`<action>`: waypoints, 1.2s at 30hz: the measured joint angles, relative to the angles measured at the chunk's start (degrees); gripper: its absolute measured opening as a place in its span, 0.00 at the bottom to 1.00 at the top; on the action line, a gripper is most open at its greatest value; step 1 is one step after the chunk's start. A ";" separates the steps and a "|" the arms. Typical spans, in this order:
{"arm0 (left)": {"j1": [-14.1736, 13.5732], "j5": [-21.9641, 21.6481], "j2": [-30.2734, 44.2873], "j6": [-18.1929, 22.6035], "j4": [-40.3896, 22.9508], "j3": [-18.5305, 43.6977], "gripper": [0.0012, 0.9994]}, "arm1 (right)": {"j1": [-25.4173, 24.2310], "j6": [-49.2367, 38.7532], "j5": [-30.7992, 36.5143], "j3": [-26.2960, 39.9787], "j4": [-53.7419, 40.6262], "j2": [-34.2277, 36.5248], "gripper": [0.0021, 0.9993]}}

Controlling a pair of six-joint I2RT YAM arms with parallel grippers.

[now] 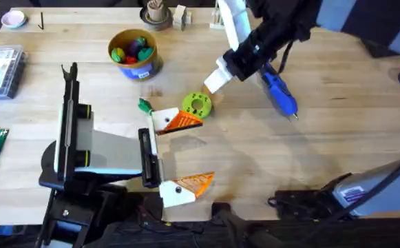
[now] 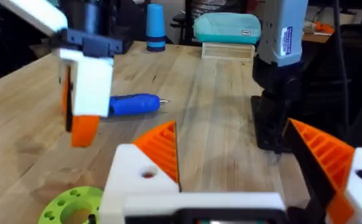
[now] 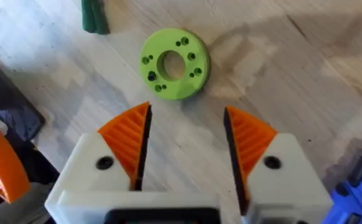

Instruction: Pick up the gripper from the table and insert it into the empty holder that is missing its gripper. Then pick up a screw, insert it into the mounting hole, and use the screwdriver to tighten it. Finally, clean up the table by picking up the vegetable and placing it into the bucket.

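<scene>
1. Right pincer (image 3: 187,124) open, orange ribbed pads (image 3: 128,134) spread with nothing between them; hanging above the lime-green disc (image 3: 174,63), clear of the worktop (image 1: 310,151).
2. Vegetable (image 3: 95,15) flat on the worktop just beyond the disc; in the overhead view vegetable (image 1: 144,105) near the disc (image 1: 197,105) and close to the upper finger of the left pincer (image 1: 203,148).
3. Left pincer wide open, empty, low over the worktop near the disc; probably held there for the screw to be put into its finger, though crowding the vegetable on one side.
4. Screwdriver (image 1: 279,89) lying loose on the worktop under the right arm, ungripped; screw work still to be done, one left finger's mounting hole has no screw yet.
5. Bucket (image 1: 139,67) upright farther back, toys inside, mouth open upward; well apart from the vegetable but an easy carry.
6. Likely step: screw pick-up, right pincer lining up for the screw in the disc. Open jaws fit a pre-grasp, and aim sits over the disc, so needs no shift toward the vegetable before descent.
7. Risk: catching the disc instead of the screw, or bumping the left finger beside the vegetable; small screw may tilt if pinched off-centre.
</scene>
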 joint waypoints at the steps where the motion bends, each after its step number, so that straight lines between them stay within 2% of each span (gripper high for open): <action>1: 0.00 0.00 -0.02 0.00 0.00 0.00 0.99 | 0.00 0.07 -0.86 -1.31 0.92 0.00 0.69; 11: 0.00 0.00 0.00 0.00 0.00 0.00 0.99 | 0.34 0.81 -4.78 -7.09 6.93 0.00 0.70; 18: 0.00 0.00 0.00 0.00 -0.02 0.00 0.99 | 3.98 0.40 -6.51 -8.54 10.65 0.00 0.70; 23: 0.00 0.00 0.00 0.00 -0.02 0.00 0.99 | 6.16 -0.52 -6.61 -9.70 11.98 0.00 0.70; 30: 0.00 0.00 0.00 0.00 -0.11 0.00 0.99 | 6.32 -1.39 -6.27 -10.02 12.59 0.00 0.70; 36: 0.00 0.00 0.00 0.00 -0.11 0.00 0.99 | 7.77 -1.83 -3.45 -10.17 14.72 1.75 0.70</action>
